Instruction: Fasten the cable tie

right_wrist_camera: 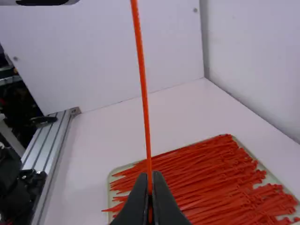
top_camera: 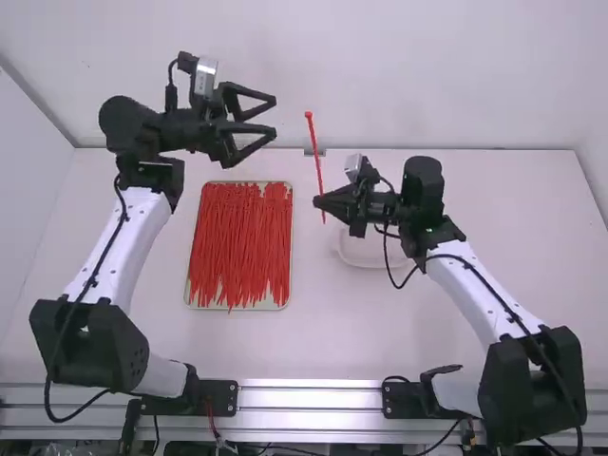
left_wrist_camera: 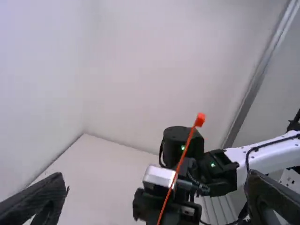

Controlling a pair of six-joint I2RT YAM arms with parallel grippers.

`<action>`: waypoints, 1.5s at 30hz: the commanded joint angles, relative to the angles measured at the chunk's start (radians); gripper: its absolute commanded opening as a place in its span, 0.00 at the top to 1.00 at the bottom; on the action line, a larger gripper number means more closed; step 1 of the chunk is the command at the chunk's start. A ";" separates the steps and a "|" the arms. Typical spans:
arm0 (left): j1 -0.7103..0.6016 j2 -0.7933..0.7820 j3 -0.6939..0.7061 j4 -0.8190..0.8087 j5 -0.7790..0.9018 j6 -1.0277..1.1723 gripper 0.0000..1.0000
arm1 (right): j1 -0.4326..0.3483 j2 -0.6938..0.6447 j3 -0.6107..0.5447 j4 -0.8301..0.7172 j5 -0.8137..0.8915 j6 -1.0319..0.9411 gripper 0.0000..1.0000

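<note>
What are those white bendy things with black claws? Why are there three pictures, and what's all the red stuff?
Those are two robot arms, and the black claws are called grippers. One picture looks down from above and behind the arms. The other two come from small cameras on each arm's wrist. On the white table lies a tray piled with red cable ties. The right gripper pinches one cable tie so it stands upright. The left gripper is up in the air, open, holding nothing.

Open gap between left gripper point(top_camera: 274, 117) and upright cable tie point(top_camera: 316, 166); tray point(top_camera: 256, 308) of ties point(top_camera: 237, 242) below, low obstacle.
</note>
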 commanded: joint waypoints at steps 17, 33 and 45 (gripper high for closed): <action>0.059 -0.011 0.024 -0.339 -0.019 0.364 0.01 | 0.042 0.002 0.024 0.018 0.521 0.151 1.00; 0.080 -0.011 0.024 -0.353 -0.042 0.360 0.01 | 0.171 0.000 0.101 -0.127 1.019 0.222 1.00; 0.076 -0.011 0.024 -0.359 -0.072 0.331 0.01 | 0.307 0.000 0.188 -0.287 1.488 0.222 1.00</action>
